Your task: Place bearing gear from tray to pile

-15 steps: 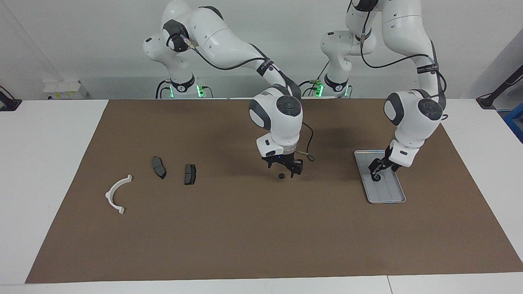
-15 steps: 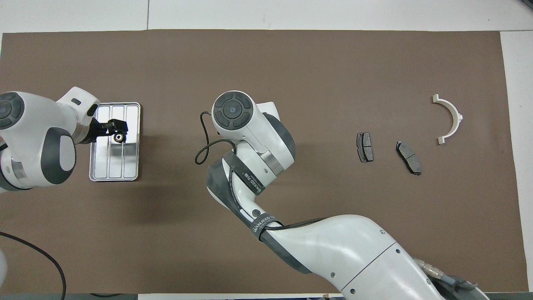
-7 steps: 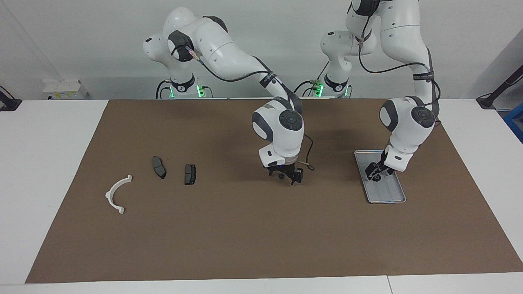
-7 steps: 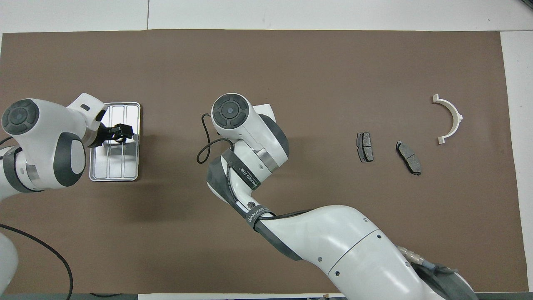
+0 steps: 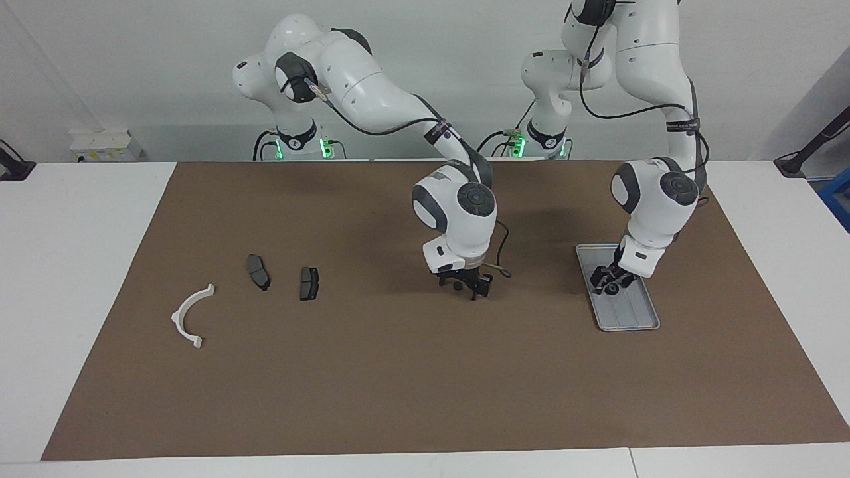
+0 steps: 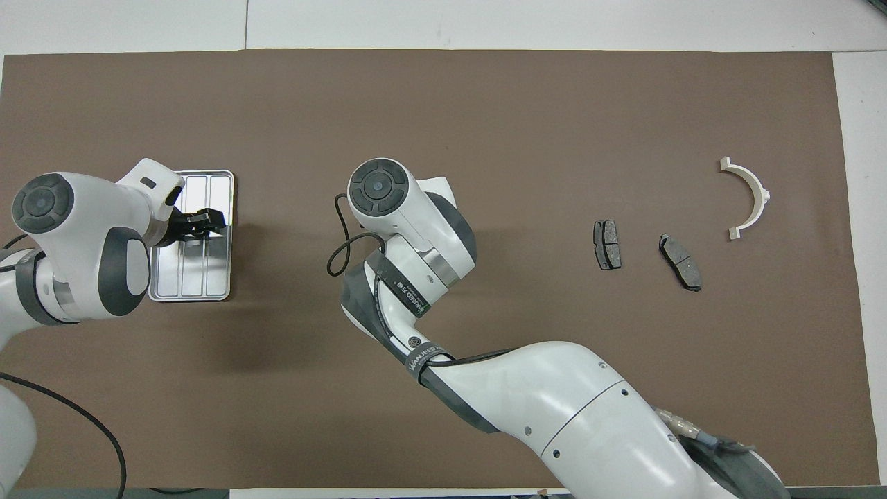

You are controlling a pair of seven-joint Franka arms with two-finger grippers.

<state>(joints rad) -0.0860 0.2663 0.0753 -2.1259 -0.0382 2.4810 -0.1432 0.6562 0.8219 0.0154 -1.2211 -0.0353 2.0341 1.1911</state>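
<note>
The silver tray (image 5: 631, 320) lies on the brown mat toward the left arm's end; it also shows in the overhead view (image 6: 188, 281). My left gripper (image 5: 609, 284) is low in the tray, around a small dark bearing gear (image 5: 611, 290); in the overhead view this gripper (image 6: 203, 222) covers the gear. The pile lies toward the right arm's end: a white half-ring bracket (image 5: 176, 317) and two brake pads (image 5: 257, 271) (image 5: 309, 283). My right gripper (image 5: 468, 289) is down at the mat's middle, open, over the spot of a second small dark part, now hidden. Its own wrist hides it from overhead.
The brown mat (image 5: 372, 385) covers most of the white table. In the overhead view the bracket (image 6: 762, 194) and the pads (image 6: 607, 244) (image 6: 680, 262) lie in a loose row. The right arm's cable loop (image 6: 339, 249) hangs beside its wrist.
My right gripper came down over the small dark part on the mat, which no longer shows. My left gripper came down in the tray and now covers the gear from above.
</note>
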